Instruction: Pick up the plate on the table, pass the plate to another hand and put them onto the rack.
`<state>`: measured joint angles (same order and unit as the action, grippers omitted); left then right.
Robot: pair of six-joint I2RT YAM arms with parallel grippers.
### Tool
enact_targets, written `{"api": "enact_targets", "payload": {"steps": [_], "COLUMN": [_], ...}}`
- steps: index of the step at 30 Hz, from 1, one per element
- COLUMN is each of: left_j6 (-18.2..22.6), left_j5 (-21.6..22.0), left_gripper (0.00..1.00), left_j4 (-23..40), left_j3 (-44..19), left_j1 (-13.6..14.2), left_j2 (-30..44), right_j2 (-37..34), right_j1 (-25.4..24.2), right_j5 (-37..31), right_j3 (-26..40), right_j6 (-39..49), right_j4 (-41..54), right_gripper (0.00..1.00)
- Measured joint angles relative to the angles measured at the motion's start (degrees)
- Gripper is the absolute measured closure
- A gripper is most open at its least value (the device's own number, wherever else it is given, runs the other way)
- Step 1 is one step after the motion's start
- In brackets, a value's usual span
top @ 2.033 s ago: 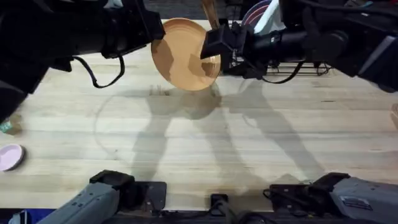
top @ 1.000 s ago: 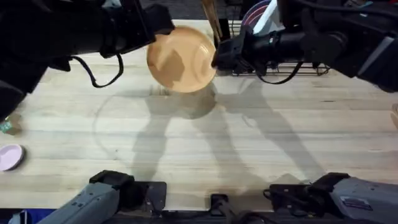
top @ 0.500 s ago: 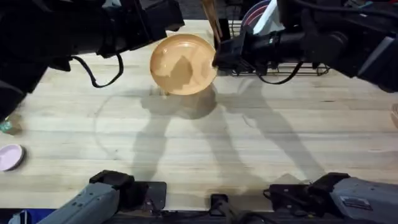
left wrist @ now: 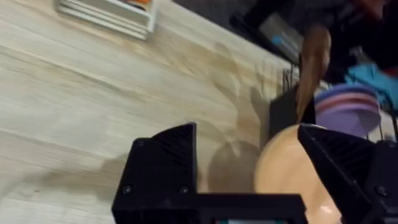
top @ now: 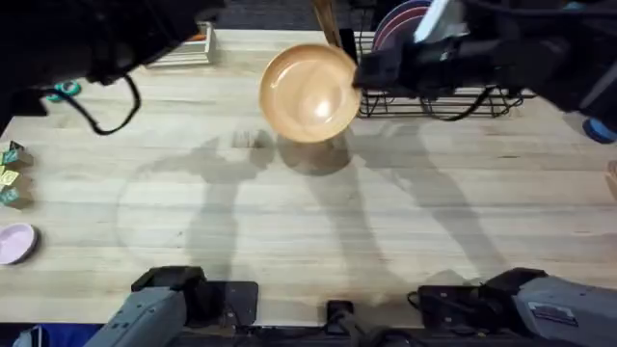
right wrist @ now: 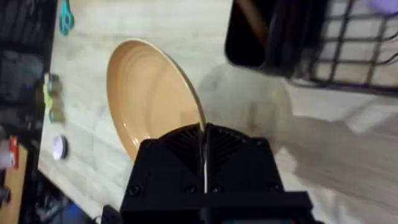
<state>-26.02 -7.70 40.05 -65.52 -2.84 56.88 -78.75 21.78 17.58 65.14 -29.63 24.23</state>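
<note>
Overhead, the left gripper point(left wrist: 249, 168) has let go and drawn back to the far left, its fingers apart and empty. Right of it, the orange-tan plate point(top: 310, 93) hangs over the table point(top: 386, 222), clamped by the right gripper point(right wrist: 204, 168) beside the black wire rack point(top: 453, 101). Handover done; racking remains.

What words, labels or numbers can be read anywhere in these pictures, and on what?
None can be read.
A pale label on the right arm's base: too blurred to read.
The flat stack with an orange stripe at the table's far edge: no legible print.
The orange plate is plain.
</note>
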Motion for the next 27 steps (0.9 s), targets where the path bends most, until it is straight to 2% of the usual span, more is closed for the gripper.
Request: {"api": "enact_targets", "payload": {"steps": [4,7,13,19,20,27], "left_j6": [0.0,0.0,0.0,0.0,0.0,0.0], "left_j5": [0.0,0.1,0.1,0.1,0.1,0.1], "left_gripper": [0.008,0.008,0.008,0.008,0.008,0.008], "left_j4": [0.0,0.2,0.3,0.3,0.3,0.3], "left_j3": [0.0,0.0,0.0,0.0,0.0,0.0], "left_j1": [-3.3,-4.3,-4.4,-4.4,-4.4,-4.4], "left_j2": [-1.0,-1.0,-1.0,-1.0,-1.0,-1.0], "right_j2": [2.9,4.9,9.1,14.0,16.2,19.1], "right_j1": [-4.0,-6.9,-13.0,-17.8,-19.2,-21.2], "right_j5": [0.0,0.0,0.0,-0.2,-0.2,-2.0], "right_j3": [0.3,1.1,2.5,2.7,2.9,3.3], "right_j6": [2.5,5.4,9.8,14.9,17.9,24.7], "right_j4": [0.0,0.0,-2.9,-10.7,-13.6,-16.3], "right_gripper": [0.969,0.970,0.970,0.970,0.970,0.971]}}
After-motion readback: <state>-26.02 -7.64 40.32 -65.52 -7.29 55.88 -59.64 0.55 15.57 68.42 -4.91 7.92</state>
